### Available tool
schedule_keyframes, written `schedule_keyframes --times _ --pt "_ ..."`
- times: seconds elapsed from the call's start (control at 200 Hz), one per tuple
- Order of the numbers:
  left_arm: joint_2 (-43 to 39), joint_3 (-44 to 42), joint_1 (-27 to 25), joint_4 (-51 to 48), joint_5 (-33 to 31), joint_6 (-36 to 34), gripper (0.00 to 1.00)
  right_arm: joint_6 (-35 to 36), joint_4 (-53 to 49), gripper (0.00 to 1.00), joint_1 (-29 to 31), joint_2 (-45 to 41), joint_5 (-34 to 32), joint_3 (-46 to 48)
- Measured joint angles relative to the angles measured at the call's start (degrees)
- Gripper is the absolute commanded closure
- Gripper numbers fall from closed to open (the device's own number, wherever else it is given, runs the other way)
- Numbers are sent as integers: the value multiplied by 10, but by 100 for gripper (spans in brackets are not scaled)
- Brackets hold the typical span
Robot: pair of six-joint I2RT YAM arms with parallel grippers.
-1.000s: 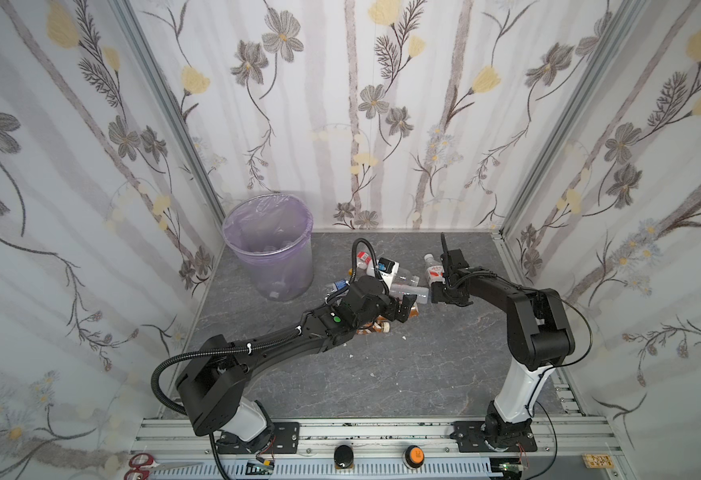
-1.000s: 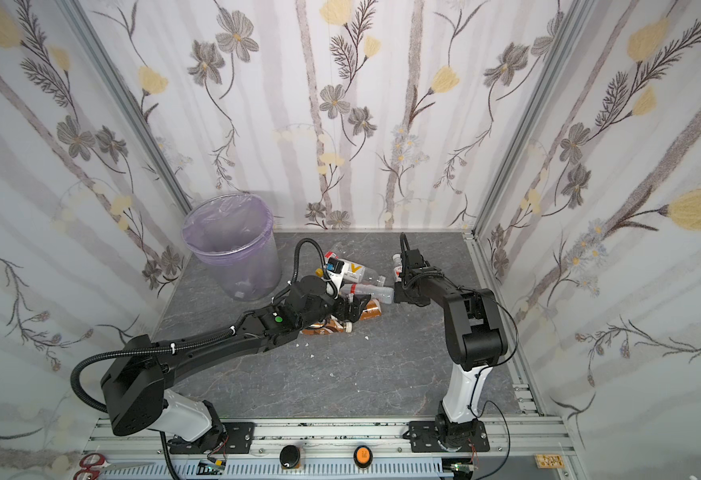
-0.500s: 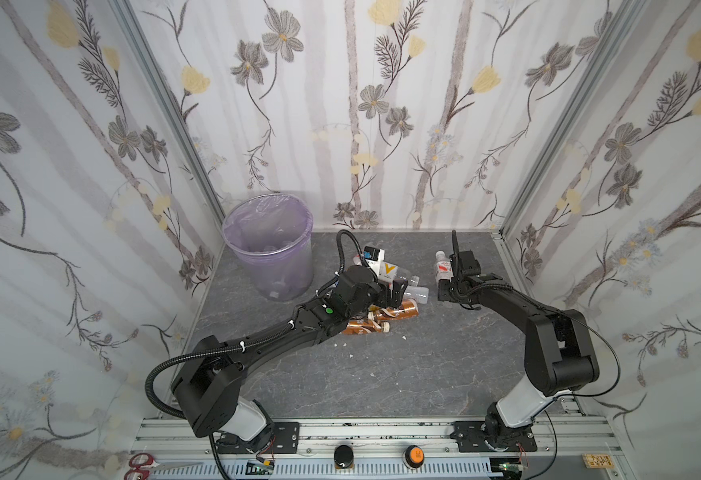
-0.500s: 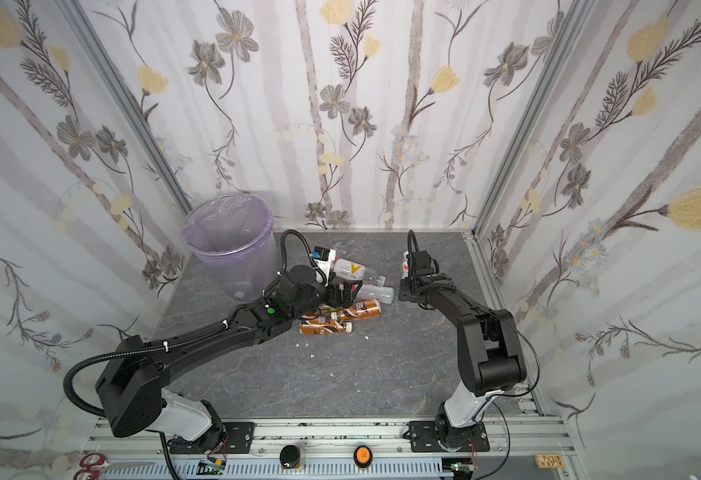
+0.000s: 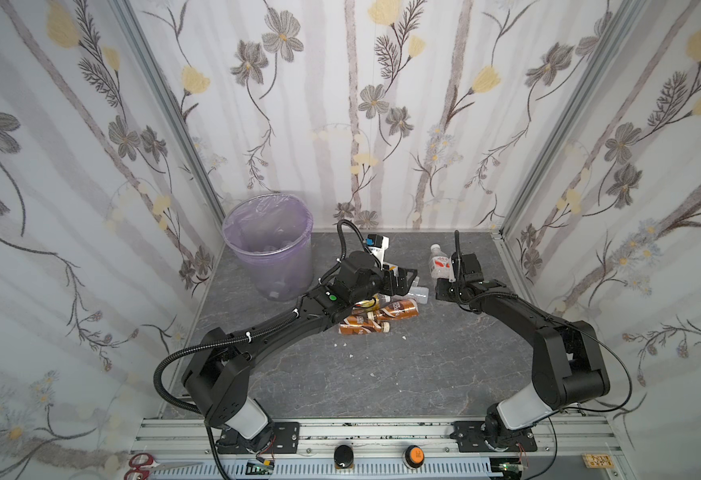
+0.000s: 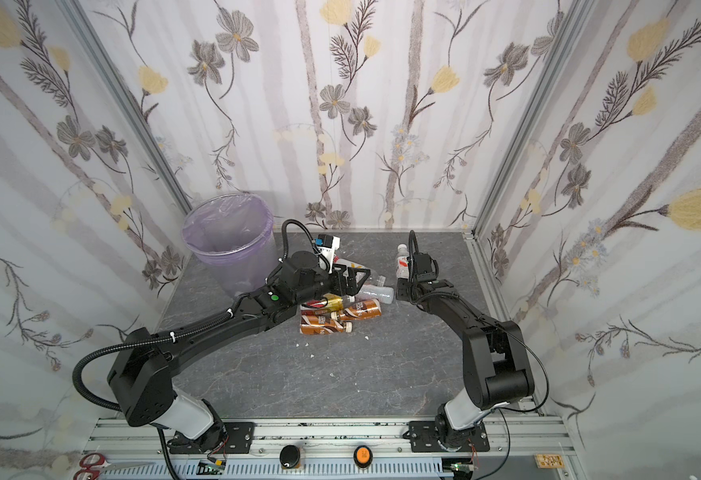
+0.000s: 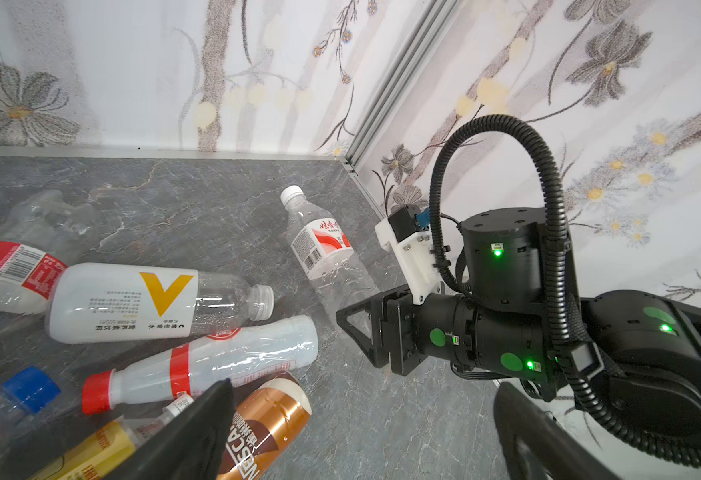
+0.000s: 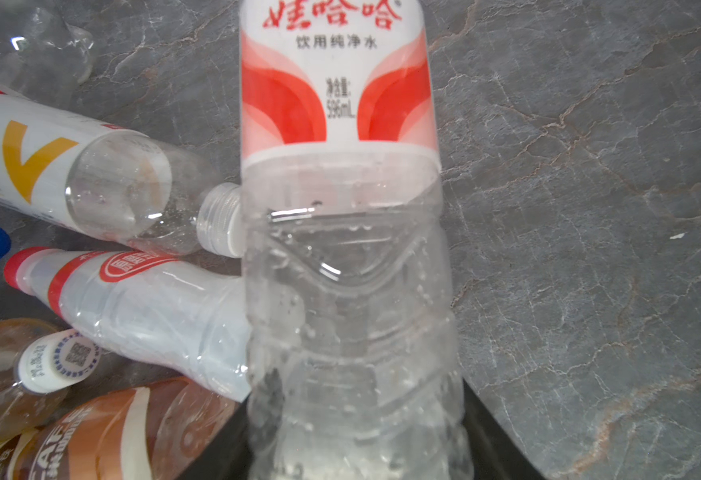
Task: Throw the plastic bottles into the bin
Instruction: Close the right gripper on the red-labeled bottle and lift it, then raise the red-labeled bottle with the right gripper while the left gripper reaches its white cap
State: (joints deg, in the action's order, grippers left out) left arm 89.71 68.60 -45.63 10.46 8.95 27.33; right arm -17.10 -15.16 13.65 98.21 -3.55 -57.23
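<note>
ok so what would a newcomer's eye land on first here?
The jumble of plastic bottles lying in the middle of the grey table. At its right edge the right hand grips the base of a red-and-white-labelled water bottle; the purple bin stands in the back left corner.

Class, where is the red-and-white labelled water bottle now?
In both top views, the water bottle sits in the right gripper, right of the bottle pile.
</note>
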Motion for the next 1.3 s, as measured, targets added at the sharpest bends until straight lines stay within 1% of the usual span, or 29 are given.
schedule_keyframes --times 0.17,0.3,0.49,0.644,0.919,1.079,1.179,1.299 --pt "21 37 27 -2 17 11 0 3 23 42 34 -50 2 13" --pt "50 92 54 -29 33 26 0 14 50 42 68 -105 0 31" --pt "82 173 63 -60 49 29 0 30 110 43 104 -177 -8 73" --pt "108 224 80 -81 49 39 0 39 151 42 121 -222 -6 100" --pt "141 276 94 -103 65 62 0 54 212 43 152 -268 18 130" --pt "151 303 96 -103 72 72 0 58 242 43 167 -278 23 156" --pt "158 310 96 -103 74 74 7 59 245 43 172 -279 23 165" --pt "165 315 95 -104 78 74 12 63 263 43 175 -279 23 170"
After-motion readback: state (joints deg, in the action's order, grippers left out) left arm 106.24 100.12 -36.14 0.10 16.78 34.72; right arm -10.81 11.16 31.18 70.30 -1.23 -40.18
